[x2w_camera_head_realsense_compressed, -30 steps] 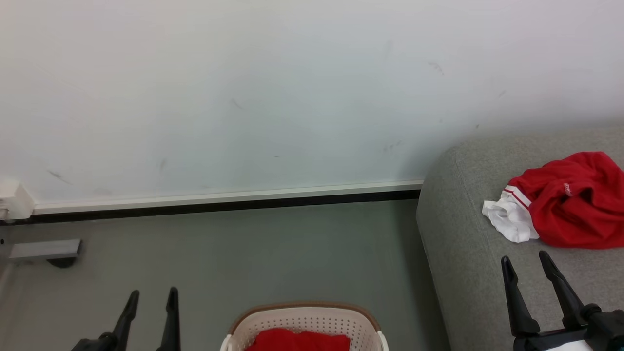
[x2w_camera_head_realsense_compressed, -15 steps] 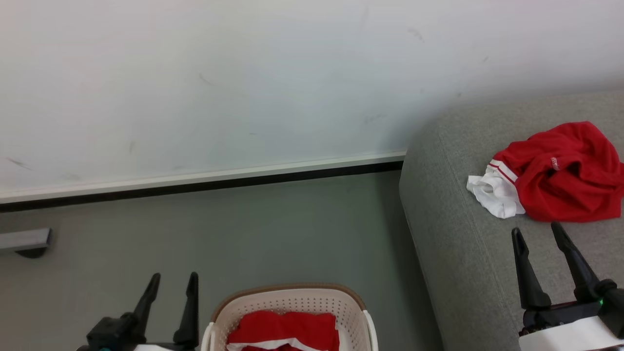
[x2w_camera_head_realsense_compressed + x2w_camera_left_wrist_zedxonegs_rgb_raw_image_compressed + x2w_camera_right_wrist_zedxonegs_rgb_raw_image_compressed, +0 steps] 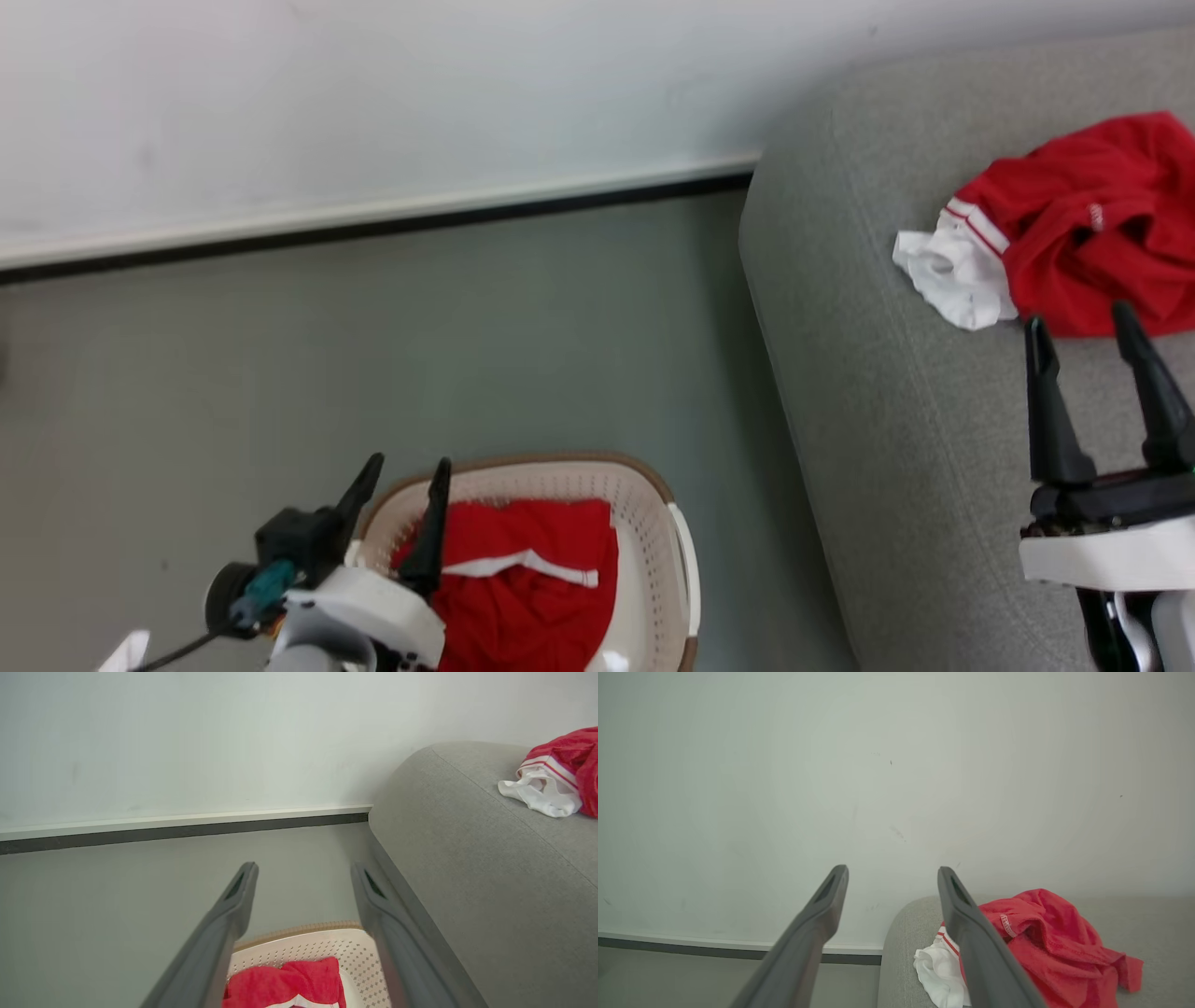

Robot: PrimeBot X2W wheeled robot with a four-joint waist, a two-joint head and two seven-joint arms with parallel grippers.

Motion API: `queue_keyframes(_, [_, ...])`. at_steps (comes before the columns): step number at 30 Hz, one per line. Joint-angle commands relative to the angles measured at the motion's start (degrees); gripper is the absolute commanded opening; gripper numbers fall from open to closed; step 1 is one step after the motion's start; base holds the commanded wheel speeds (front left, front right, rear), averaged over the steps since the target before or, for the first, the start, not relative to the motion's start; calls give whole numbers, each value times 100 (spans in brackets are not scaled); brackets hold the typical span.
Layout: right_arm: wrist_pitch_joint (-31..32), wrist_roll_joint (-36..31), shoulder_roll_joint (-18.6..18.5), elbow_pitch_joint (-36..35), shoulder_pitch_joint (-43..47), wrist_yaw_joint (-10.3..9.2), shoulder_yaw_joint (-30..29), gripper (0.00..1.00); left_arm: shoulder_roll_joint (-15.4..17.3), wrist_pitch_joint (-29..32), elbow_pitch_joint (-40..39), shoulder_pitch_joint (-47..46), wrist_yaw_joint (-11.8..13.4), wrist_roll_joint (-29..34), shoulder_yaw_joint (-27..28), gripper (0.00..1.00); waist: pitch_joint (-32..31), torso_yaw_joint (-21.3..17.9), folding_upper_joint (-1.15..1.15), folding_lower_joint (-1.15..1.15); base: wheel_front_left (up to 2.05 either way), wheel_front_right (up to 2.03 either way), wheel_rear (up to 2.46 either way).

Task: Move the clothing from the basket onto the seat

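My left pincer (image 3: pixel 407 462) hangs over the left rim of the basket (image 3: pixel 653 523), fingers spread wide and empty, with one red garment (image 3: pixel 523 597) lying inside. My right pincer (image 3: pixel 1076 315) is also wide and holds nothing, above the seat (image 3: pixel 887 392). Its tips are at the near edge of the other garment (image 3: pixel 1092 215), which lies crumpled there.
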Motion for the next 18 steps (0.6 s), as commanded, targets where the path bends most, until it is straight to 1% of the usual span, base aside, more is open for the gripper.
queue_keyframes(1, [2, 16, 33, -95, -187, 3, -43, 100, 68, -3, 286, -272, -16, -41, -99, 100, 437, -77, 0, -1, 0, 0, 0])
queue_keyframes(2, [2, 16, 33, -95, -187, 3, -43, 100, 68, -3, 286, -272, -16, -41, -99, 100, 437, -77, 0, -1, 0, 0, 0])
queue_keyframes(3, [1, -2, 54, -172, -304, 3, -60, 100, 99, -2, 656, -485, -19, -73, -244, 100, 630, -101, 0, -1, 0, 0, 0])
queue_keyframes(5, [1, -34, 64, -252, -412, 3, -78, 100, 128, 9, 1034, -757, -19, -94, -385, 100, 818, -128, 0, -1, 0, 0, 0])
queue_keyframes(6, [1, -34, 64, -252, -412, 3, -78, 100, 128, 9, 1034, -757, -19, -94, -385, 100, 818, -128, 0, -1, 0, 0, 0])
queue_keyframes(18, [2, -202, 255, -966, -848, 3, -231, 100, 245, 139, 2934, -2090, -11, -169, -1123, 100, 1839, -385, 0, -1, 0, 0, 0])
